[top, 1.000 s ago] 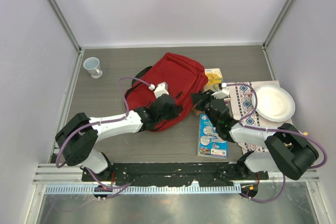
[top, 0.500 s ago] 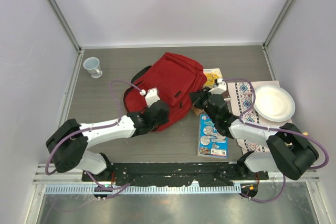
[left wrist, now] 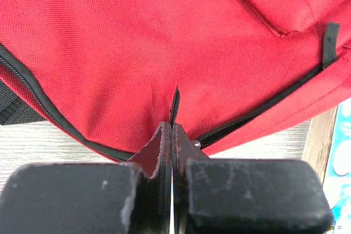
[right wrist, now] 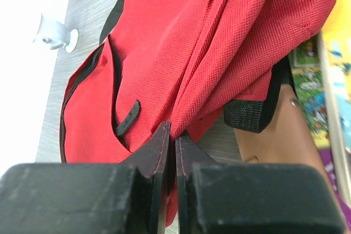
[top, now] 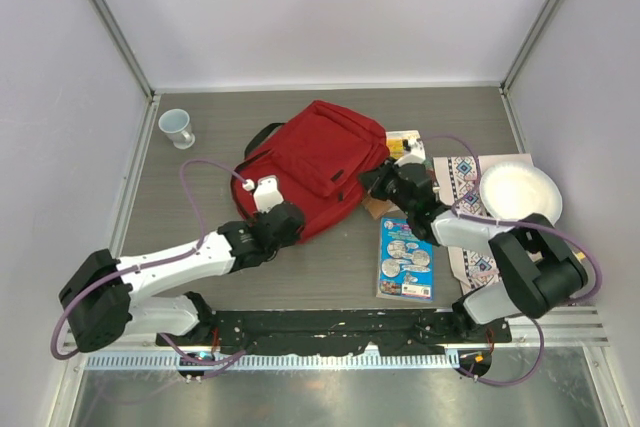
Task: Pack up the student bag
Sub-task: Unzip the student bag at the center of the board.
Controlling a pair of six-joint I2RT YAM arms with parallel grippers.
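tabletop (top: 200,187) open left of bag (top: 320,162) and beyond it, up to far wall; cup (top: 178,128) far-left of bag, well apart. right of bag crowded: box (top: 405,143) just beside its right edge, book (top: 406,259) near-right, plate (top: 519,196) on cloth (top: 462,182) further right. left gripper (left wrist: 171,131) pinched tight on black zip pull (left wrist: 175,102) at bag's near edge. right gripper (right wrist: 173,130) closed on fold of red fabric at bag's right corner. bag mid-table, lying flat, red, front pocket up, black zip along near edge, black strap looping at left.
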